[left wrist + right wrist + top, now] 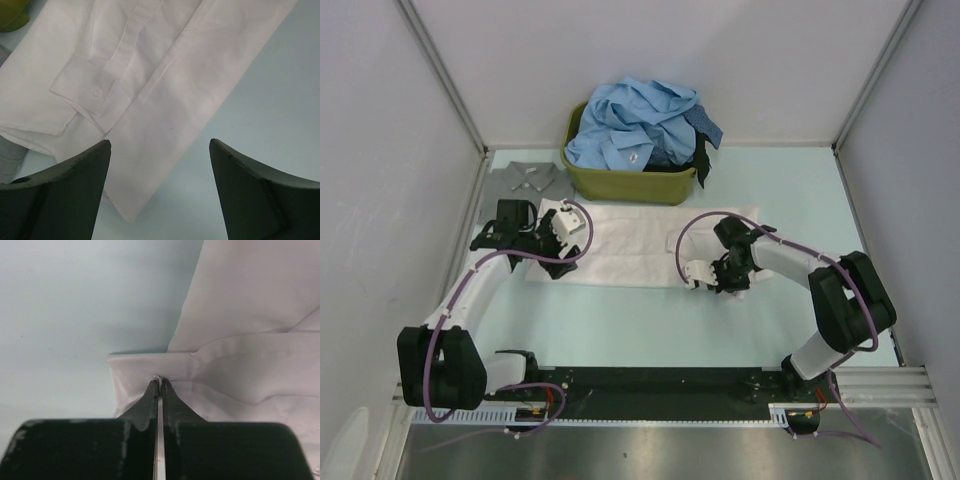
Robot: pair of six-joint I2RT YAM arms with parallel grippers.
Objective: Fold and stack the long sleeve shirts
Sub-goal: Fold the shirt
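Note:
A white long sleeve shirt (630, 245) lies flat and partly folded across the middle of the table. My right gripper (708, 279) is at its near right edge. In the right wrist view that gripper (159, 380) is shut on a pinched fold of the white shirt (250, 365). My left gripper (566, 238) hovers over the shirt's left end. Its jaws (160, 145) stand wide open above a corner of the white cloth (165, 75) and hold nothing. A buttoned cuff (95, 92) lies ahead of them.
An olive-green tub (630, 183) at the back holds a heap of light blue shirts (640, 120) and a dark one (701, 160). A folded grey shirt (525, 180) lies left of the tub. White walls close in the table on both sides.

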